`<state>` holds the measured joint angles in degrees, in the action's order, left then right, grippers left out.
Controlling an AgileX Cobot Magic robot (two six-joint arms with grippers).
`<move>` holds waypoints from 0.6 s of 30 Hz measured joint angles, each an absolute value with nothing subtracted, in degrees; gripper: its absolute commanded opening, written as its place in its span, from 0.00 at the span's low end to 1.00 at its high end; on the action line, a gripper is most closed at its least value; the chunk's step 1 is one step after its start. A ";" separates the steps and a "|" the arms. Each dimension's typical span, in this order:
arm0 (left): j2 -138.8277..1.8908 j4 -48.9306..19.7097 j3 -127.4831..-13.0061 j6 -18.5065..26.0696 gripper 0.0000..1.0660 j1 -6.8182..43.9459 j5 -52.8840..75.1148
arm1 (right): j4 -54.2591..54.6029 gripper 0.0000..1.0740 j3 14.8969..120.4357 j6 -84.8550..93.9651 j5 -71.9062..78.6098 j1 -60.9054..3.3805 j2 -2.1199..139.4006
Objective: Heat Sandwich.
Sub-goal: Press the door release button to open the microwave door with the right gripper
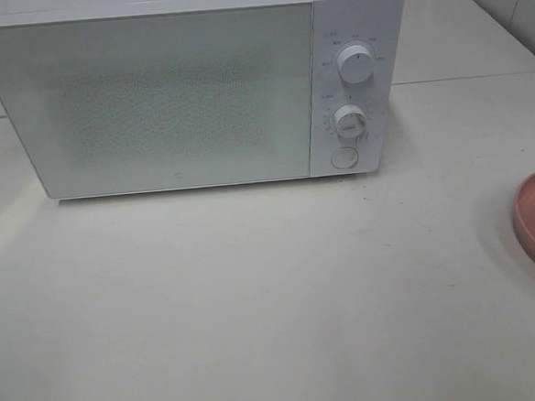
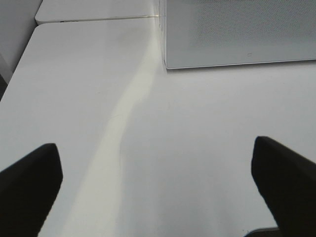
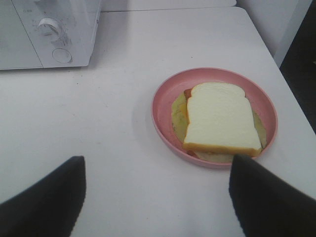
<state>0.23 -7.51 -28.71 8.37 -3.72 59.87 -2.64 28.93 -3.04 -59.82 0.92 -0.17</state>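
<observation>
Pink plate (image 3: 159, 106) holding sandwich (image 3: 219, 118), closed white microwave (image 1: 168, 97) beyond

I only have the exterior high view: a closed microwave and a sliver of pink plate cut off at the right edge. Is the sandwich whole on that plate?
Observer: Yes. The right wrist view shows the sandwich lying flat inside the pink plate, with a pale bread slice on top.
Operator: Where is the right gripper? I see no arms.
Observer: The right gripper is open with nothing between its fingers. The plate lies just ahead of it.
Operator: And the left?
Observer: The left gripper is open and empty above the white table, facing a lower front corner of the microwave.
</observation>
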 measured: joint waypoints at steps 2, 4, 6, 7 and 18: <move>0.23 -7.51 -28.71 8.37 0.95 -3.72 59.87 | -2.64 0.71 28.93 -3.04 -59.82 0.92 -0.17; 0.23 -7.51 -28.71 8.37 0.95 -3.72 59.87 | -2.64 0.71 28.93 -3.04 -59.82 0.92 -0.17; 0.23 -7.51 -28.71 8.37 0.95 -3.72 59.87 | -2.64 0.71 28.93 -3.04 -59.82 0.92 -0.17; 0.23 -7.51 -28.71 8.37 0.95 -3.72 59.87 | -2.64 0.71 28.93 -3.04 -59.82 0.92 -0.17; 0.23 -7.51 -28.71 8.37 0.95 -3.72 59.87 | -1.55 0.71 28.99 -3.04 -59.82 0.92 -0.17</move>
